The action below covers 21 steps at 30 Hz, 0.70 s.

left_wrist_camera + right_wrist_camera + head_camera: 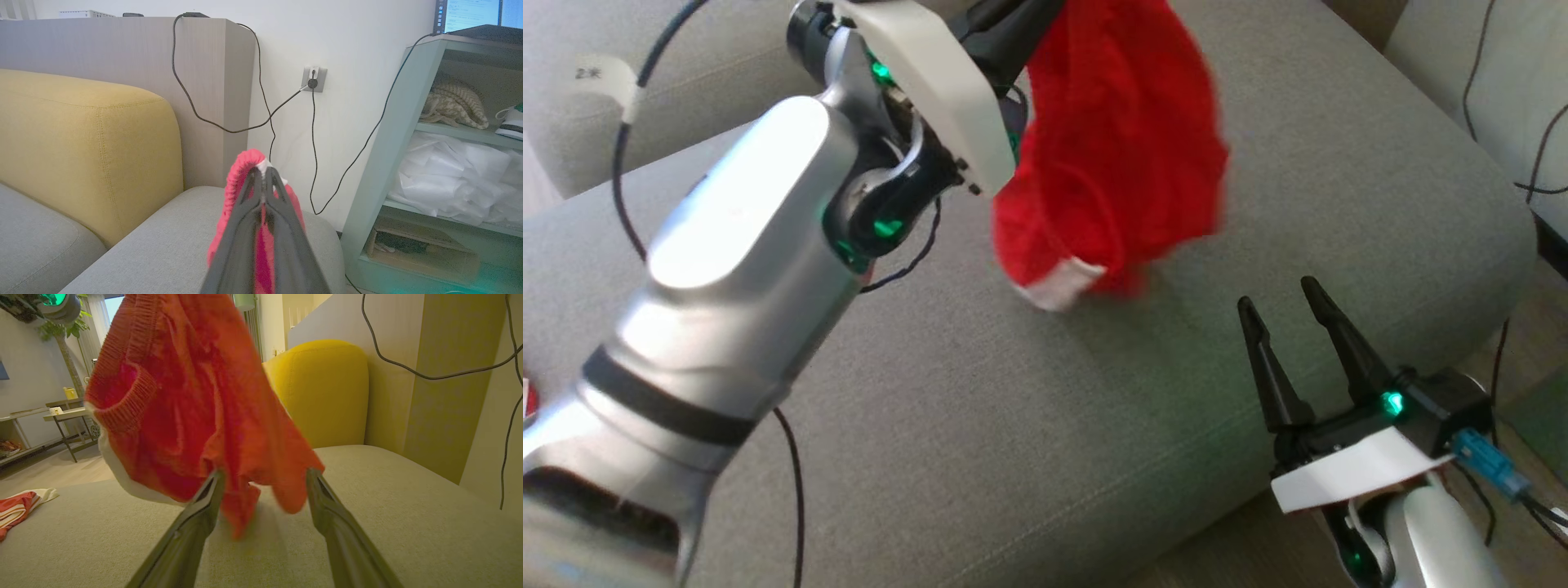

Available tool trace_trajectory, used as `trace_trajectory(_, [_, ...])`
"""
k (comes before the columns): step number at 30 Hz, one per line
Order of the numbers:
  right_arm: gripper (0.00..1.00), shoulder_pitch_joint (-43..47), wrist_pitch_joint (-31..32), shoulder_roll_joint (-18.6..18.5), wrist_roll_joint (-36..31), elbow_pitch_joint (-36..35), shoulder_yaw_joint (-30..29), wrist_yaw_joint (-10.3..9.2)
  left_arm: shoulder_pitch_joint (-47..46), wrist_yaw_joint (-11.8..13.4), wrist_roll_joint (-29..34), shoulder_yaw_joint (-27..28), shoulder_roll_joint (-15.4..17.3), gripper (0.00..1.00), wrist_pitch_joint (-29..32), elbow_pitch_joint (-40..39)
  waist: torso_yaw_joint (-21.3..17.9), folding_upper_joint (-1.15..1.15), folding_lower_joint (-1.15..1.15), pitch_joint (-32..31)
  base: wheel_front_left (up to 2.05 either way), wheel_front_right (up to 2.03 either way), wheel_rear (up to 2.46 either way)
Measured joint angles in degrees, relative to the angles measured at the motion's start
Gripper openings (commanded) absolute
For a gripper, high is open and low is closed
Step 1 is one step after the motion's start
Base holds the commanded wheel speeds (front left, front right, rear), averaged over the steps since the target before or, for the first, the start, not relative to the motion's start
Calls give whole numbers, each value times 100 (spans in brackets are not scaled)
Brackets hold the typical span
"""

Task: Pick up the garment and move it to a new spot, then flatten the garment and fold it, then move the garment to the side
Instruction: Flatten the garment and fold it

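Red knit garment (1123,155) — white-trimmed (bunched) — dangling above grey cushion.

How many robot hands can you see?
2. The left hand is up high, shut on the red garment; the right hand is low on the right, open and empty.

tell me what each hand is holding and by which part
The left hand is shut on the red knitted garment, pinching its ribbed edge. The right hand is open, holding nothing.
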Motion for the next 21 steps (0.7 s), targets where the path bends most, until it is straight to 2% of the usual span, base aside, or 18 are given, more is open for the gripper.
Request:
trace_trajectory(2, [100,2,0,0,0,-23,-12,0,47,46,-32,8,152,0,103,-214,44,0,0,9,0,0,0])
trace_trajectory(5, [100,57,0,0,25,-64,-74,0,463,171,-45,19,650,0,166,-641,143,0,0,55,0,0,0])
trace_trajectory(8, [100,142,0,1,27,-75,-120,0,1368,391,-64,45,1256,0,126,-1033,289,0,1,150,0,0,0])
trace_trajectory(12, [100,136,1,1,-134,-145,-135,0,2670,654,-220,9,1794,0,-33,-1562,565,0,1,314,0,0,0])
trace_trajectory(16, [100,110,0,2,-278,-121,-169,0,3331,860,-167,13,2121,0,-375,-1766,917,0,1,487,0,0,0])
trace_trajectory(21, [100,-191,1,2,-109,591,-312,0,3633,1057,-52,34,2139,0,-835,-1830,1352,0,1,695,0,0,0])
